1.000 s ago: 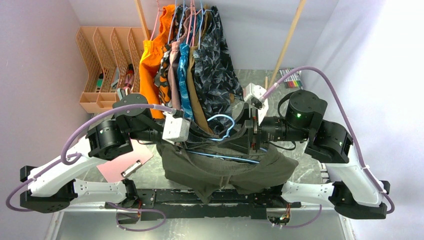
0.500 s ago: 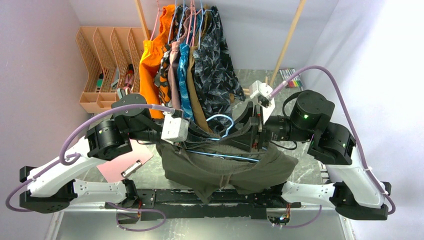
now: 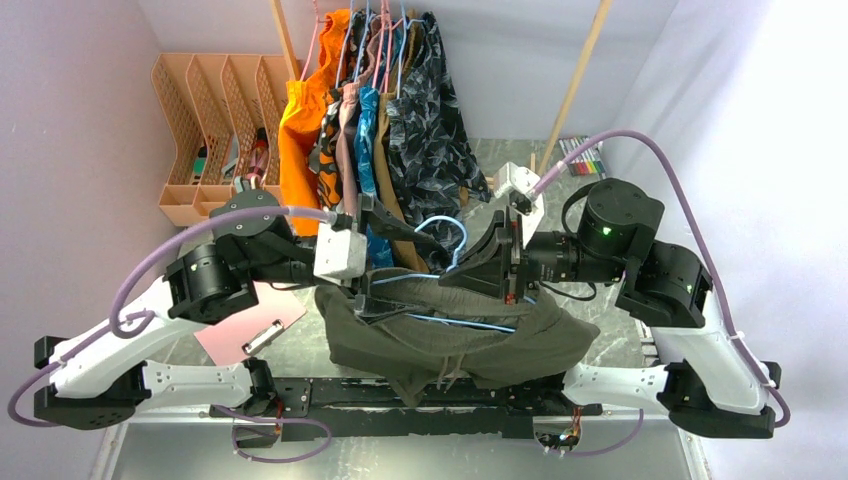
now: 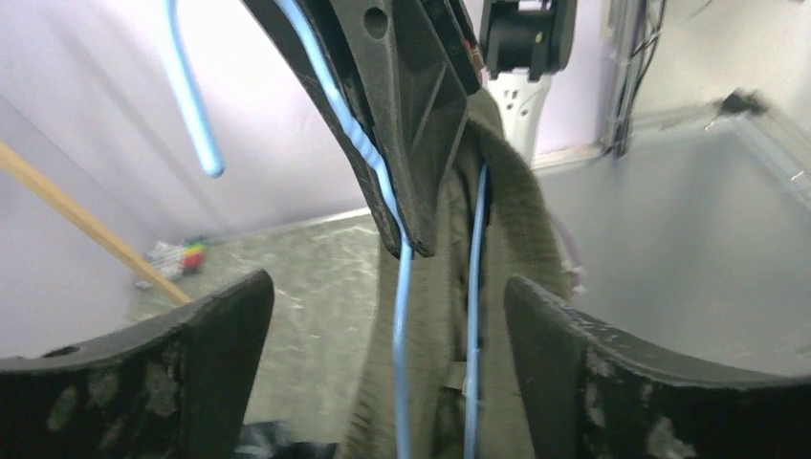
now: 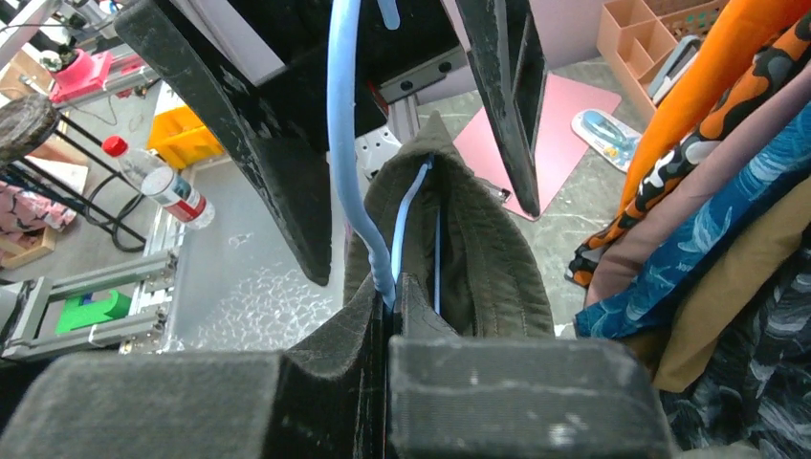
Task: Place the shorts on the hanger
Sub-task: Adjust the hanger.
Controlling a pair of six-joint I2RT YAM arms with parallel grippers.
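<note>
The dark olive shorts (image 3: 450, 345) hang draped over the light-blue hanger (image 3: 455, 322), whose hook (image 3: 447, 236) points toward the clothes rack. My right gripper (image 3: 443, 284) is shut on the hanger's upper wire (image 5: 383, 277), just above the shorts' waistband (image 5: 488, 249). My left gripper (image 3: 398, 272) is open at the hanger's left end. Its fingers (image 4: 153, 382) straddle both hanger wires (image 4: 402, 363) and the shorts (image 4: 516, 229) without touching them. In the left wrist view the right gripper's shut fingers (image 4: 411, 124) show at the top.
A rack of hanging clothes (image 3: 400, 120) with an orange garment (image 3: 305, 110) stands close behind the grippers. Peach file organizers (image 3: 210, 120) sit at the back left. A pink clipboard (image 3: 250, 325) lies under the left arm, and markers (image 3: 583, 158) and a leaning wooden pole (image 3: 575, 90) are at the back right.
My left gripper has opened off the hanger's left end and drawn back a little. My right gripper has shut on the hanger wire. The shorts stay draped.
</note>
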